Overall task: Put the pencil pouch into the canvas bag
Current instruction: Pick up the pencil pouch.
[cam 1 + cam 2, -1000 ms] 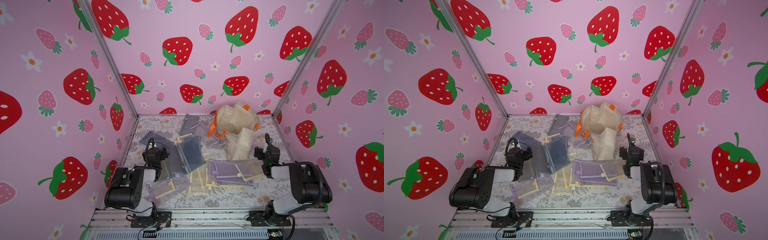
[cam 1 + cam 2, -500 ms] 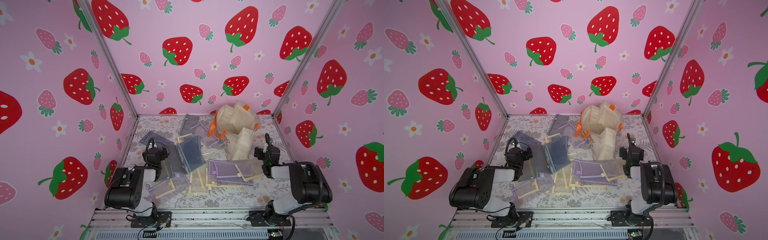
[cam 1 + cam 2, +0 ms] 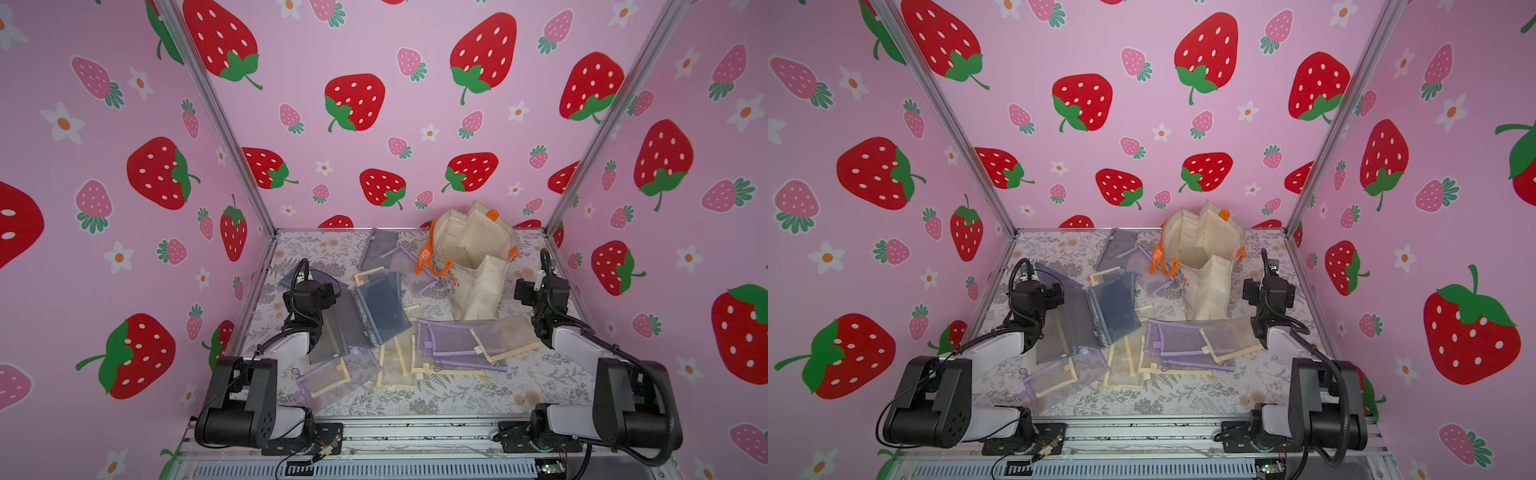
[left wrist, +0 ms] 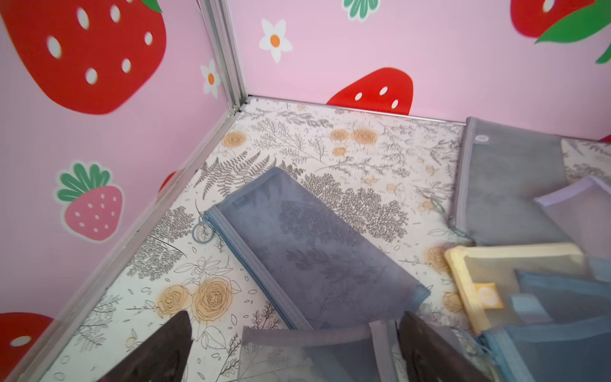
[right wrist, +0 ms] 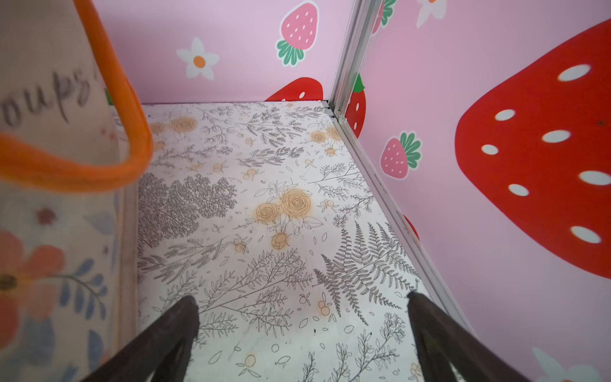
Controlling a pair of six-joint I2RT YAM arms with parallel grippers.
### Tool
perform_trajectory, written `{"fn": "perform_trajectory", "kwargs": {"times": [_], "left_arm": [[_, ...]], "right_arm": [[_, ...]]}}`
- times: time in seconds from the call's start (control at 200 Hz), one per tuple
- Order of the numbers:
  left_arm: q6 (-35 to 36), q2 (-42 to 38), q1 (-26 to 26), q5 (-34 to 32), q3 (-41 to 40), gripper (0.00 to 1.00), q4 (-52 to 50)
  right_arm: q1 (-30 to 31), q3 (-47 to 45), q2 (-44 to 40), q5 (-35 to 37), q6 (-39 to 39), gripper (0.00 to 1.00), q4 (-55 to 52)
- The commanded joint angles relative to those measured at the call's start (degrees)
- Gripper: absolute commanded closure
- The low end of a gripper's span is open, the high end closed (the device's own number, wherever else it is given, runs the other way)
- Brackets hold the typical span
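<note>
**Left gripper** (image 4: 296, 317): the jaws stand wide apart with nothing clamped between them. The gripper hangs over the left side of the table (image 4: 297, 139). Under the gap lies the zip edge of a grey mesh pouch (image 4: 307, 354). The fingers do not touch it. Just beyond the fingertips a blue-grey mesh pouch (image 4: 314, 241) lies flat, angled toward the far left corner, with its ring pull resting on the table.

**Right gripper** (image 5: 301, 297): the jaws are likewise wide apart and hold nothing. They sit over bare floral surface close to the table's right edge. The canvas bag (image 5: 59, 231) stands just beside the gripper, on the side toward the table's middle. Its orange handle (image 5: 125, 115) loops outward, apart from the fingers.

**Task items**, in both top views:
- The canvas bag (image 3: 478, 266) stands upright near the far right corner with its mouth open upward and its near wall folded low.
- The pencil pouches (image 3: 457, 345) lie outside it on the table.
- Purple- and cream-trimmed pouches form an overlapping heap at the middle, reaching the foot of the bag.
- A dark blue pouch (image 3: 382, 305) lies left of centre.
- Further grey pouches lie beneath the left arm and toward the far edge.
</note>
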Motion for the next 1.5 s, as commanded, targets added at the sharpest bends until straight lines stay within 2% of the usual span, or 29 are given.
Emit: {"fn": "perform_trajectory", "kwargs": {"times": [0.0,0.115,0.185,0.325,0.495,0.61,0.75,0.835,0.956,1.071,1.181,1.286,1.496], "left_arm": [[-3.7,-6.0,-4.7,-6.5,3.8,0.01,-15.6],[-14.1,-9.9,-7.5,-7.2,13.3,0.01,-36.9],[-18.2,-10.3,-8.4,-3.8,19.0,0.01,-48.5],[-18.6,-13.2,-12.7,8.0,21.9,0.01,-56.6],[-22.3,-15.8,-20.1,14.1,23.7,0.01,-64.5],[-26.0,-17.2,-24.6,20.9,22.0,0.0,-65.4],[-33.5,-17.5,-32.7,25.1,16.7,0.03,-59.1],[-37.0,-16.1,-36.2,26.6,13.3,0.04,-52.7],[-39.3,-11.7,-39.6,25.7,12.4,0.05,-47.6],[-40.6,-11.8,-37.5,23.8,10.7,0.09,-48.0],[-39.9,-14.2,-30.2,27.9,6.4,0.11,-44.9],[-38.8,-13.2,-23.3,33.8,3.9,0.12,-40.2],[-36.9,-6.7,-18.1,38.4,3.8,0.2,-33.1]], "right_arm": [[0.4,7.1,-4.5,1.0,6.0,0.01,-21.6],[1.1,11.0,-8.6,-3.5,6.7,0.01,-31.3],[1.8,14.2,-9.9,-7.8,6.0,0.01,-38.1],[4.6,17.8,-11.9,-15.7,6.3,0.01,-48.1],[12.7,19.8,-14.1,-18.3,6.1,0.01,-58.0],[18.1,20.1,-15.6,-21.7,7.1,0.01,-62.9],[28.1,19.2,-16.6,-22.5,11.1,0.01,-64.8],[31.7,16.1,-16.6,-25.4,14.5,0.01,-61.1],[33.1,11.8,-14.4,-29.6,17.6,0.01,-53.8],[36.6,13.1,-10.6,-30.0,17.6,0.01,-50.9],[40.1,15.0,-4.9,-29.9,17.2,0.0,-48.6],[42.2,16.9,1.3,-31.3,17.7,0.0,-44.3],[43.4,25.3,14.9,-30.4,18.1,0.06,-39.5]]}}
